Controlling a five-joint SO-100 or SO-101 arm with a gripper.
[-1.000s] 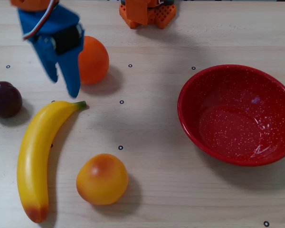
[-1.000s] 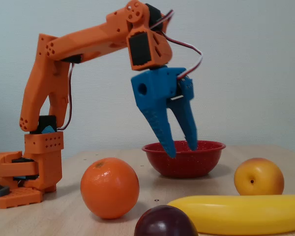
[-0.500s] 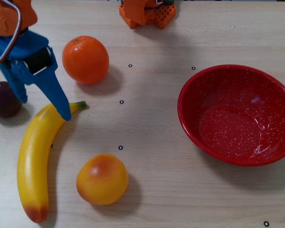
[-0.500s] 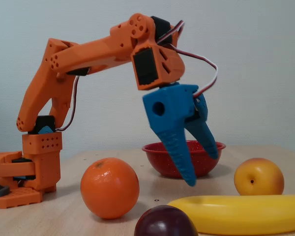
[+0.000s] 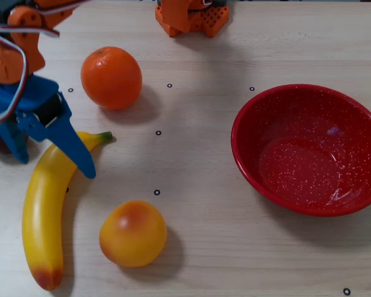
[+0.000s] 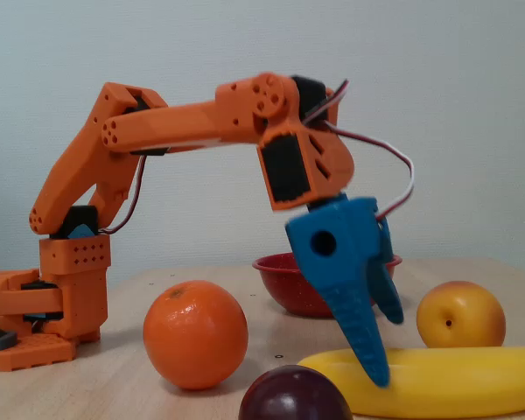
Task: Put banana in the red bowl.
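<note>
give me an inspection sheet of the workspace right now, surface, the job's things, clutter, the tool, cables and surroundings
Surface: pale wood-grain table with small black ring marks.
Job's things: banana lies at the left of the overhead view, outside the bowl; red bowl at the right, nothing in it.
Clutter: orange, yellow-orange fruit, dark purple fruit.
Tool: blue tool is open and points down over the banana's stem half; whether it touches is unclear.
Cables: red, white and black wires loop from the wrist to the tool.
Surroundings: plain pale wall; orange arm base on the table.
</note>
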